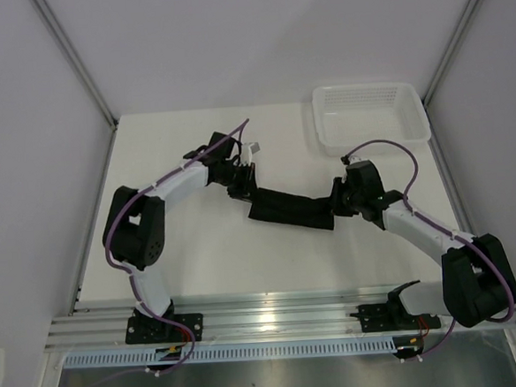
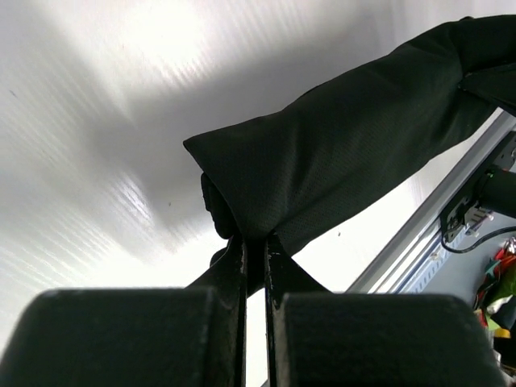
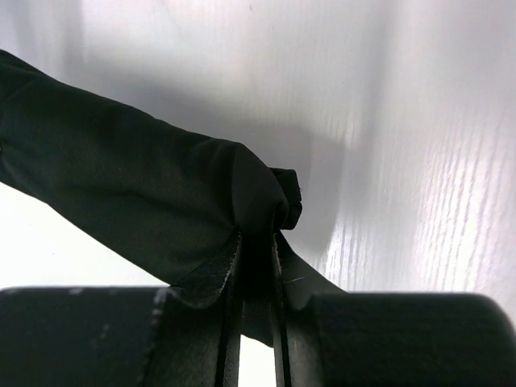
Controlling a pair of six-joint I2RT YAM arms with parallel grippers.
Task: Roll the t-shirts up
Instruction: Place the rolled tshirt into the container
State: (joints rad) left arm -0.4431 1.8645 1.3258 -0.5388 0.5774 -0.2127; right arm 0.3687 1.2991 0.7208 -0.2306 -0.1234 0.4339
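Above the white tabletop [image 1: 167, 156] hangs the black t-shirt [image 1: 290, 211], a long band at frame centre. Both left gripper [image 1: 239, 189] and right gripper [image 1: 337, 203] are clamped on its ends. Soft and limp, it should sag mid-span; ends suit gripping.

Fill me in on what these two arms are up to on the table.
The two arms are holding one black t-shirt between them. It is already bunched into a long, narrow band. The left gripper is clamped on its left end and the right gripper on its right end, so the fabric stretches across the middle of the table. Its ends are lifted off the table. The white mesh basket sits apart at the far right corner.
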